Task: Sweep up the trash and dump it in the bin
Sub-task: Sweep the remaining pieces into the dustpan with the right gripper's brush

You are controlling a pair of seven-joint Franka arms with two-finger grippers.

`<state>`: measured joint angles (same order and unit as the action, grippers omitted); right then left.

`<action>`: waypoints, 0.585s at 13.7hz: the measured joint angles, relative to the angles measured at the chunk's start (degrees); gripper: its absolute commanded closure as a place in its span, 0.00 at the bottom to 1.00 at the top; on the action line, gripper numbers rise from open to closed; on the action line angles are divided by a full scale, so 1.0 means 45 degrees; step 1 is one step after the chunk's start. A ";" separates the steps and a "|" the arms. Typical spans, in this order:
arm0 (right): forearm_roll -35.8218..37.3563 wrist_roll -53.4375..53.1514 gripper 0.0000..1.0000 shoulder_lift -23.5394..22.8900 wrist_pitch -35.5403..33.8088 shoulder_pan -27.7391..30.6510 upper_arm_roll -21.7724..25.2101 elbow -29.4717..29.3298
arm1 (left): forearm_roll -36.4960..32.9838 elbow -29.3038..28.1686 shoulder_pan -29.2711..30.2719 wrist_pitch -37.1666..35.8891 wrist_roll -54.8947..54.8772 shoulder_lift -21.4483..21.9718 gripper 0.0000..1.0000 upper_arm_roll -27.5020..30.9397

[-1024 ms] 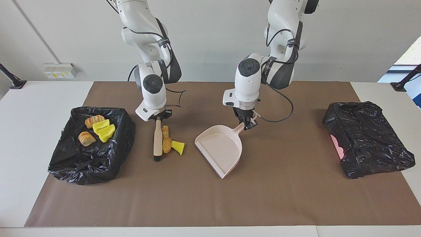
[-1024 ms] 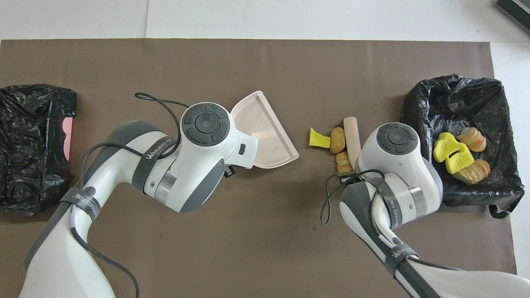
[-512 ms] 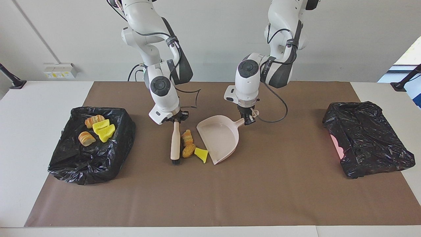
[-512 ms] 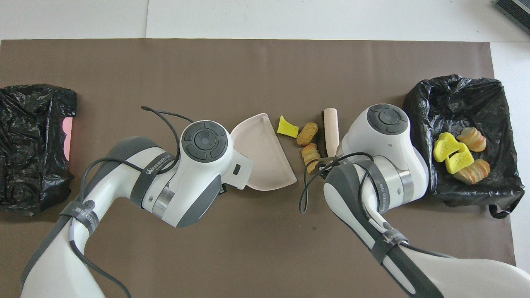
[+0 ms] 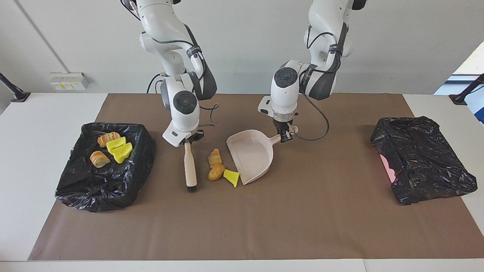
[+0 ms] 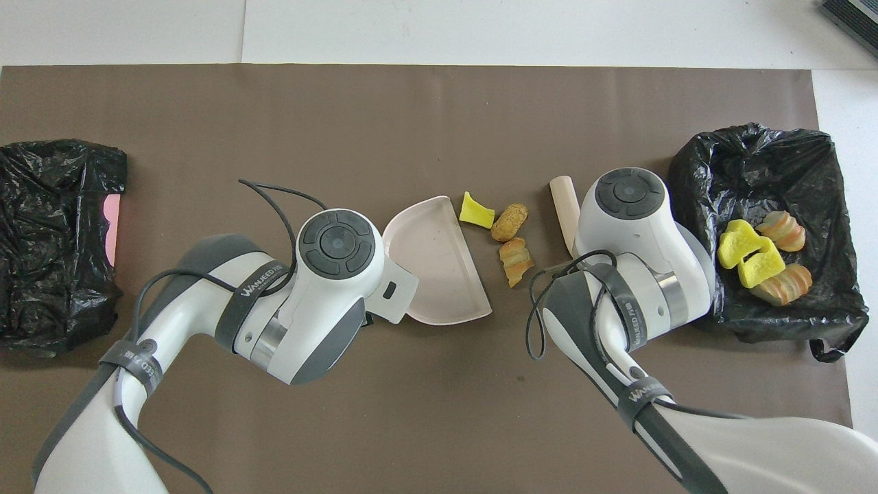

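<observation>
Three foam chunks (image 5: pixel 219 169) lie between brush (image 5: pixel 190 166) and pink dustpan (image 5: pixel 252 155); the right gripper (image 5: pixel 188 139) has its fingers pinching the brush handle to push them in; the left gripper (image 5: pixel 284 135) has its fingers pinching the dustpan handle, holding its open mouth toward them.

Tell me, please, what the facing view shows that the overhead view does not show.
Only the facing view shows the right gripper shut on the brush and the left gripper shut on the dustpan handle, plus the brush's dark bristles.

Only the overhead view shows the arms' wrists covering both grips.

Both show three foam chunks between brush and dustpan, four more in the black-lined bin, and a second black bag at the left arm's end.
</observation>
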<state>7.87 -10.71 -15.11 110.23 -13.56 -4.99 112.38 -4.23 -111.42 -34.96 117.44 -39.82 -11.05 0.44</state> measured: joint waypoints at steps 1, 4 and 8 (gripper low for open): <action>-0.0090 0.0101 1.00 -0.0138 0.0046 -0.0198 -0.0120 -0.0022 | 0.0000 -0.0064 0.0000 0.0067 -0.0074 0.0023 1.00 0.0000; -0.2043 0.1332 1.00 -0.0196 0.0482 -0.0476 -0.0254 -0.0026 | 0.0000 -0.0173 0.0000 0.0246 -0.0155 0.0066 1.00 0.0000; -0.5055 0.2460 1.00 -0.0197 0.0557 -0.0519 -0.0406 -0.0028 | -0.0001 -0.0235 0.0001 0.0346 -0.0159 0.0082 1.00 0.0010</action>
<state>-14.87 0.36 -16.00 112.74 -15.90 -6.82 112.25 -4.23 -112.47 -34.96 119.00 -40.53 -10.68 0.48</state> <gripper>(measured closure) 0.740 0.678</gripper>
